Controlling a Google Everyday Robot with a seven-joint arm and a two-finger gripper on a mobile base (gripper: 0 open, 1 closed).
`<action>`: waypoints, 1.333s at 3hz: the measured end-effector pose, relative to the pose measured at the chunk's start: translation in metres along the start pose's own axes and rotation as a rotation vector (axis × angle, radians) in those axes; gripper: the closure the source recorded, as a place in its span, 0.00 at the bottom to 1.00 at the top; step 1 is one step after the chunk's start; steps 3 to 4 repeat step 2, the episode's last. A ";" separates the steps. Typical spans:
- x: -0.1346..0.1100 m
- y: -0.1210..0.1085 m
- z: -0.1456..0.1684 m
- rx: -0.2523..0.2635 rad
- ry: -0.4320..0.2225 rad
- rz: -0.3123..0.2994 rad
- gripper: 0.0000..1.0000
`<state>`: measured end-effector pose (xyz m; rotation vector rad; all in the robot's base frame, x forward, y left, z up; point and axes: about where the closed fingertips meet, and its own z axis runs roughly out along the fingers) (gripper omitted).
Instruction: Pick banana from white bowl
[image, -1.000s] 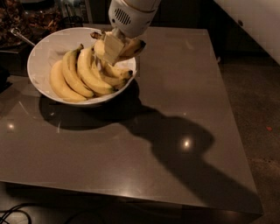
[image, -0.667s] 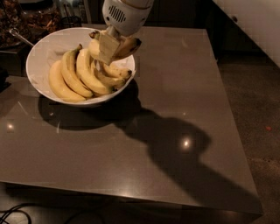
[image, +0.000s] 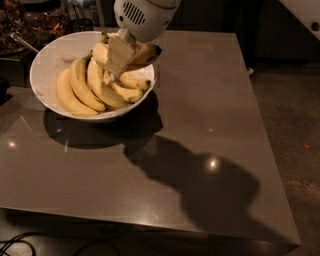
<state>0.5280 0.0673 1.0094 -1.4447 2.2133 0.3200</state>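
Observation:
The white bowl (image: 41, 64) stands at the table's back left and holds several yellow bananas (image: 82, 90). My gripper (image: 122, 64) reaches down from above into the bowl's right side. It is shut on one banana (image: 145, 52), which lies crosswise above the others, its dark tip pointing right over the rim. One pale finger (image: 120, 52) shows in front of that banana; the other finger is hidden behind it.
The bowl stands on a grey-brown table (image: 200, 125) that runs to the right and front. Dark clutter with a metal spoon (image: 22, 42) sits left of the bowl, behind it. Bare floor (image: 295, 115) lies past the table's right edge.
My gripper has shifted slightly left over the bowl, and the crosswise banana has moved with it. The other bananas and the bowl have stayed put.

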 end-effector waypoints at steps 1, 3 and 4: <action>0.003 0.033 -0.003 -0.014 -0.021 0.028 1.00; 0.003 0.033 -0.003 -0.014 -0.021 0.028 1.00; 0.003 0.033 -0.003 -0.014 -0.021 0.028 1.00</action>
